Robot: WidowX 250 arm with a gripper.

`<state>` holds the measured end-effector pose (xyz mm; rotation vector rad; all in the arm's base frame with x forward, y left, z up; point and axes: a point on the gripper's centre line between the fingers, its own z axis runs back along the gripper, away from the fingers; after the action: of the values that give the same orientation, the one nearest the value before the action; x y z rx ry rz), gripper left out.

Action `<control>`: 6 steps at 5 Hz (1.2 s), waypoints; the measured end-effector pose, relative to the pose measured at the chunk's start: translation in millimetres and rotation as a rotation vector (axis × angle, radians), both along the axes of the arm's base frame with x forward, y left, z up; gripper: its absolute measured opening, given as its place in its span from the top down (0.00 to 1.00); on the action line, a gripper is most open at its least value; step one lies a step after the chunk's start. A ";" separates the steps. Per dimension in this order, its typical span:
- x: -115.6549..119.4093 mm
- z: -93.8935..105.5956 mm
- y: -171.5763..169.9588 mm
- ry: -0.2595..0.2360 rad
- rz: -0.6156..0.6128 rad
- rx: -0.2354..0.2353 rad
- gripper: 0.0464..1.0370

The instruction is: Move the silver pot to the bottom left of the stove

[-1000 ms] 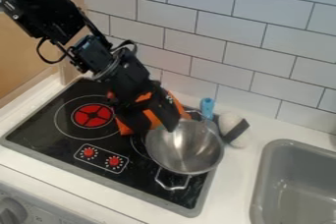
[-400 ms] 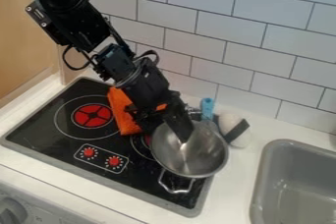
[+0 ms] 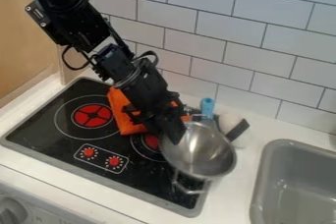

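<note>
- The silver pot has slid rightwards over the last second, a little more since the middle picture, and now its right side overhangs the edge of the stove towards the sink.
- More of the red burner beside it has come into view, and the wire handle at its front has shifted along too.
- The gripper has moved with the pot and is at its left rim; how wide it stands, or whether it has hold of the rim, I cannot tell.
- For the task, this looks like lost ground: the bottom left lies the other way, past the control knobs.
- Next probably calls for a sure hold, then a move left; more rightward drift could tip the pot onto the bench.
</note>
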<state>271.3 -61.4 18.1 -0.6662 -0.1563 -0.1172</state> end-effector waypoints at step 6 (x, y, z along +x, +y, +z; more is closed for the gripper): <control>-27.0 54.9 56.2 -0.110 0.098 0.025 0.98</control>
<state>244.3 -5.2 73.0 -0.6259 -0.2921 -0.0612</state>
